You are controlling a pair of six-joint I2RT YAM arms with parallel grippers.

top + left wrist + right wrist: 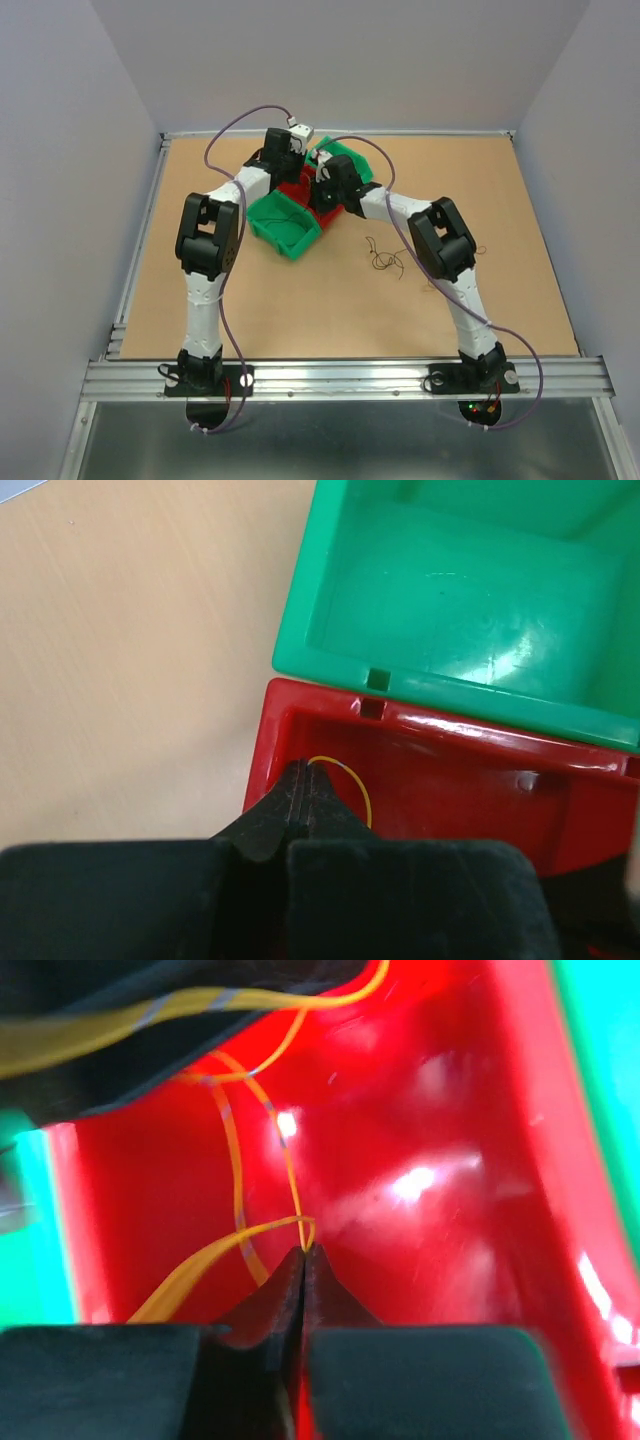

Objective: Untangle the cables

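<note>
Robotics lab test cell. Two white-and-black arms bolted to an aluminium rail [350, 375] at the near edge of a bare tan counter [520, 260]; plain grey partition walls [60, 150] on three sides; plastic parts bins, green [285, 225] and red [298, 190]; purple cabling [235, 125] looping off the arms.

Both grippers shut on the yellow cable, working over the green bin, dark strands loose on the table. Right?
Nearly. The bin is wrong: both wrist views show the left gripper and right gripper pinching the yellow cable over the red bin, not a green one. The rest holds: both are shut on it, and the dark strands lie loose on the table in the top view.
</note>
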